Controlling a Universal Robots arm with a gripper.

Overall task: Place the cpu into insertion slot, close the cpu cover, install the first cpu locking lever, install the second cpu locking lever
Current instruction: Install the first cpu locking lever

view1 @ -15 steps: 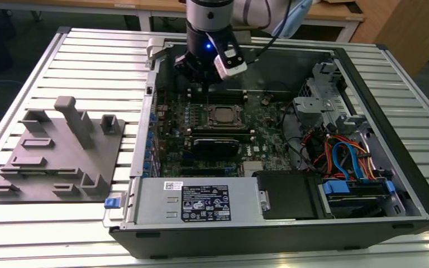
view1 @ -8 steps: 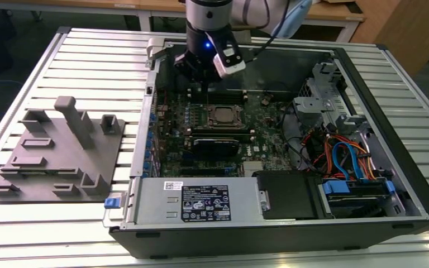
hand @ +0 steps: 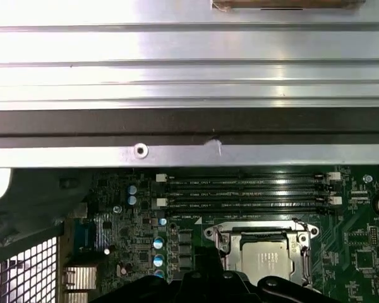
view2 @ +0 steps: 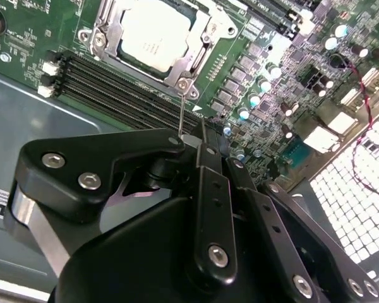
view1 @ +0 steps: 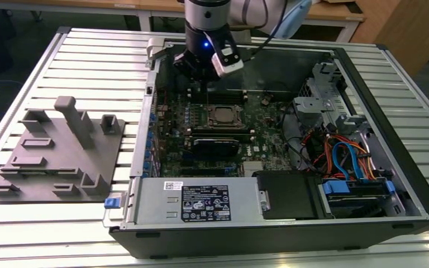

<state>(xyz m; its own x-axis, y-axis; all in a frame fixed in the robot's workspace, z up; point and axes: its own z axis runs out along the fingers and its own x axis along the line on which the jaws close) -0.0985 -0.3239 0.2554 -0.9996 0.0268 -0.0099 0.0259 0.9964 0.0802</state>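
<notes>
Hanging over the socket inside the open computer case (view1: 393, 111), the claw (view2: 192, 134) is being seen from behind its black linkage in the second wrist view. It is shut. A thin wire locking lever (view2: 180, 107) is standing up from the socket's corner. Its free end is being met by the claw's tip, though whether it is being gripped or merely touched cannot be told. Just beyond, the cpu (view2: 153, 31) is lying seated in its slot, and the cpu cover (view2: 108, 31) is judged to be lying flat around it, so those two steps are being taken as done. The step in hand is being judged as the first lever. As the wire looks slender and springy, a steady press down and a tuck under its catch are being called for, with care that it is not bent or let slip. The memory slots (view2: 114, 82) are running close beside the socket on the green motherboard (view2: 265, 76). Faint markings are showing on the chip's top, too fine to be made out. Further out, in the exterior view, a white printed label (view1: 203, 204) is showing on the case's metal box, with its print too small to be read. On the slatted bench (view1: 87, 56), towards the exterior view's left, a grey fixture (view1: 58, 162) is lying close beside the case.
</notes>
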